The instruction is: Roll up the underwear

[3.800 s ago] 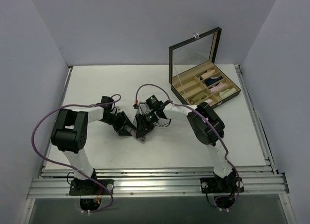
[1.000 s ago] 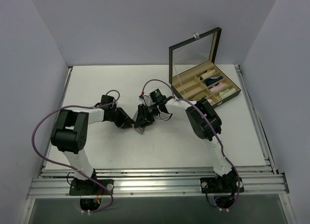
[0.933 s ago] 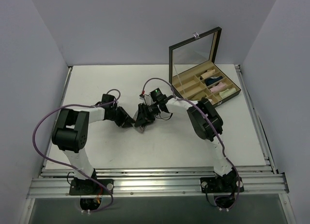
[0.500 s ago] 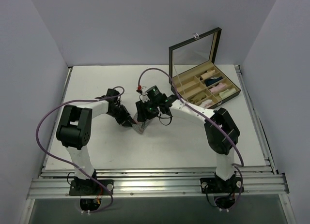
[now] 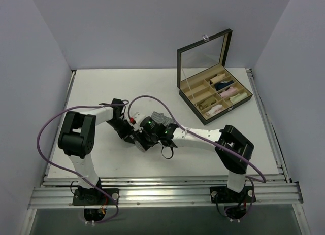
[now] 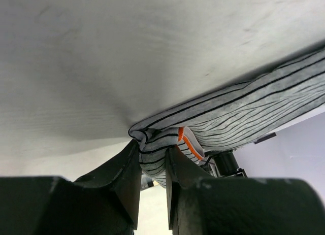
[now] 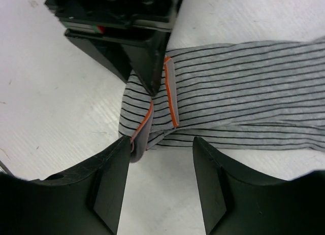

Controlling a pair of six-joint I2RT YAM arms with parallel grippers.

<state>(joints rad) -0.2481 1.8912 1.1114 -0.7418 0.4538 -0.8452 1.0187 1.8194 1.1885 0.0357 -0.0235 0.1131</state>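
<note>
Underwear (image 5: 159, 116): grey pinstriped cloth lying on the white tabletop (image 5: 96, 88) close to its centre, partly hidden in the top view by both wrists. The right wrist view shows it (image 7: 244, 88) spread flat and running off toward 3 o'clock. Its 9 o'clock end is folded over, so that the orange waistband edge (image 7: 171, 100) shows in two short strips.

Left gripper (image 5: 133, 137): reaches in from 9 o'clock. Its own camera shows the jaws clenched (image 6: 151, 154) on a folded lip of the underwear (image 6: 244, 113), with cloth pinched between the two dark fingers and the orange edge (image 6: 188, 143) just beyond them. Its fingertip is seen from the right wrist at 12 o'clock, pressed on the fold.

Right gripper (image 5: 145, 139): arm stretched low across the tabletop from 3 o'clock. Jaws released and spread wide (image 7: 162, 143), standing at the 6 o'clock edge of the cloth. One finger (image 7: 109, 184) is just beside the folded corner; contact cannot be confirmed.

Case (image 5: 189, 100): open, lid upright, at 2 o'clock on the tabletop, well apart from the cloth, with small rolled garments (image 5: 223, 85) in its compartments.
</note>
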